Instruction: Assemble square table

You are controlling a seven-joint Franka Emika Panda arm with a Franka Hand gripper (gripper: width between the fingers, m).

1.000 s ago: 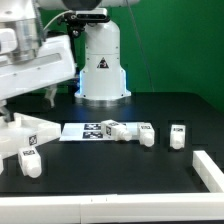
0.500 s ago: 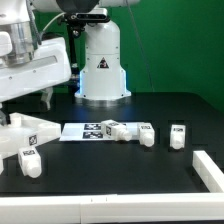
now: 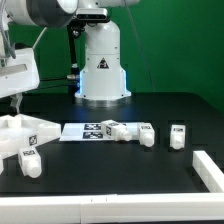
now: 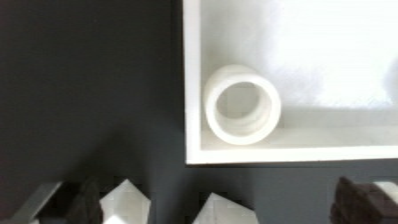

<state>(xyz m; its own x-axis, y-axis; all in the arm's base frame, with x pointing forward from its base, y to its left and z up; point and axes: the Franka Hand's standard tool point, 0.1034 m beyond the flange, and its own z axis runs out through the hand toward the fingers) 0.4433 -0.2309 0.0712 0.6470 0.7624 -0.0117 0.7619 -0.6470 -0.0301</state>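
Note:
The white square table top (image 3: 18,132) lies at the exterior view's left. Its corner with a raised round hole (image 4: 244,103) fills the wrist view. One white tagged leg (image 3: 30,162) stands in front of the top. Three more legs (image 3: 118,130) (image 3: 147,134) (image 3: 178,137) stand in a row in the middle and to the right. My gripper (image 3: 13,100) hangs beside the top's corner at the far left, partly cut off by the picture edge. In the wrist view the gripper (image 4: 217,205) is open and empty, with its dark fingertips (image 4: 64,200) wide apart.
The marker board (image 3: 82,130) lies flat beside the middle legs. The white robot base (image 3: 103,65) stands at the back. A white raised border (image 3: 208,170) runs along the front and right of the black table.
The arm and gripper have moved toward the exterior view's left, now just off the table top's corner. The parts on the table have not moved.

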